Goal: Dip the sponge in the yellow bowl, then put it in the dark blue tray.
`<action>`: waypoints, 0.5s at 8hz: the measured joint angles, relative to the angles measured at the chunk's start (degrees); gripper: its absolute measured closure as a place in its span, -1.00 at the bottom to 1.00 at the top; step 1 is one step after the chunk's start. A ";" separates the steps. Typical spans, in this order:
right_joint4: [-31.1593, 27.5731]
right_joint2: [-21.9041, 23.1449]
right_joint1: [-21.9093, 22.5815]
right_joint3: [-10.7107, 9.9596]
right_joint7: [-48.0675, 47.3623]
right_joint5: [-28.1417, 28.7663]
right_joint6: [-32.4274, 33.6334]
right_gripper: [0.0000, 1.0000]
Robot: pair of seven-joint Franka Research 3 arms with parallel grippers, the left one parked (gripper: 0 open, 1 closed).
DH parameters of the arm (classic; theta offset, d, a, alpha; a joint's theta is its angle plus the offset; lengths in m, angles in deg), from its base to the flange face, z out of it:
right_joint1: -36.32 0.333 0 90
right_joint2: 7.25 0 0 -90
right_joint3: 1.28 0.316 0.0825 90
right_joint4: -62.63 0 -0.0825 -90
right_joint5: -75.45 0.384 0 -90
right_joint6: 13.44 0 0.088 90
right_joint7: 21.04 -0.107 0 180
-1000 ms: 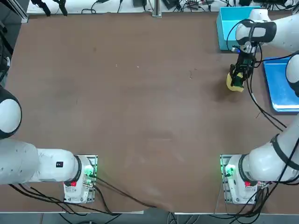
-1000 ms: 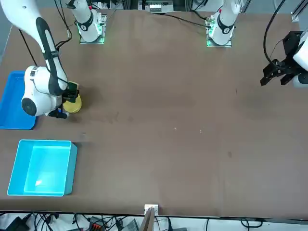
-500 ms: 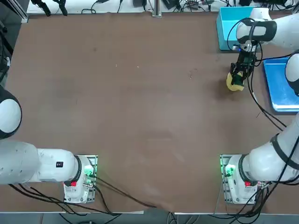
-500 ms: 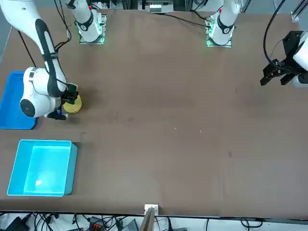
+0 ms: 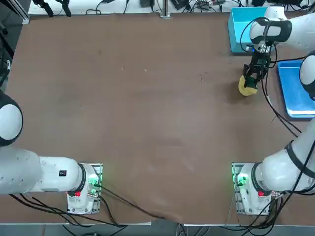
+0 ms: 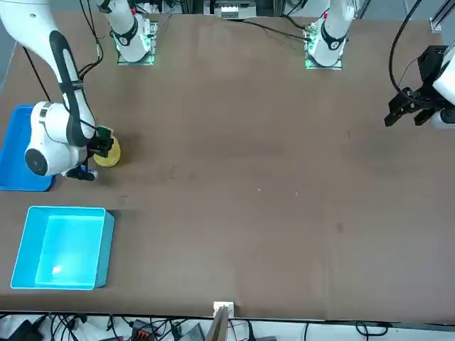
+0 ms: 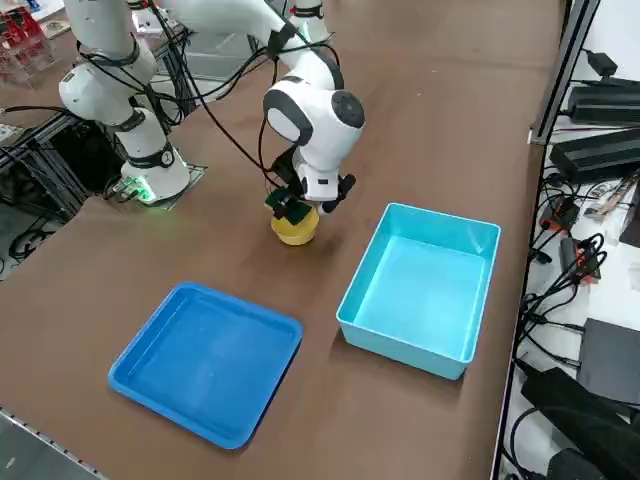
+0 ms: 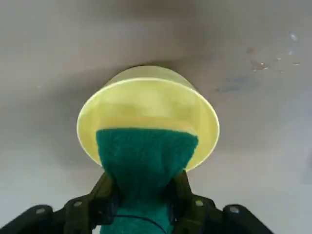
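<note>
While the right gripper [image 8: 141, 195] pinches the green-and-yellow sponge [image 8: 145, 161] over the small yellow bowl [image 8: 146, 105], the tray drop's still left.

Your room views are evenly bright, lit from overhead, with no hard glare on the table [image 5: 147, 108]. Soft dark shadow pools on the tabletop beside the yellow bowl [image 5: 246, 88] in your top view. Wrist view: the sponge [image 8: 144, 161] sits close and slightly soft (its lower part blurs into the right gripper [image 8: 141, 195]), while the bowl rim glows pale and a grey shadow spreads behind it
</note>
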 joint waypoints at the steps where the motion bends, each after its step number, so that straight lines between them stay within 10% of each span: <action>1: 0.01 -0.94 -0.05 0.00 0.00 0.00 -0.68 -0.03; 4: 0.24 -2.20 -0.44 0.00 0.00 0.01 -1.41 -0.03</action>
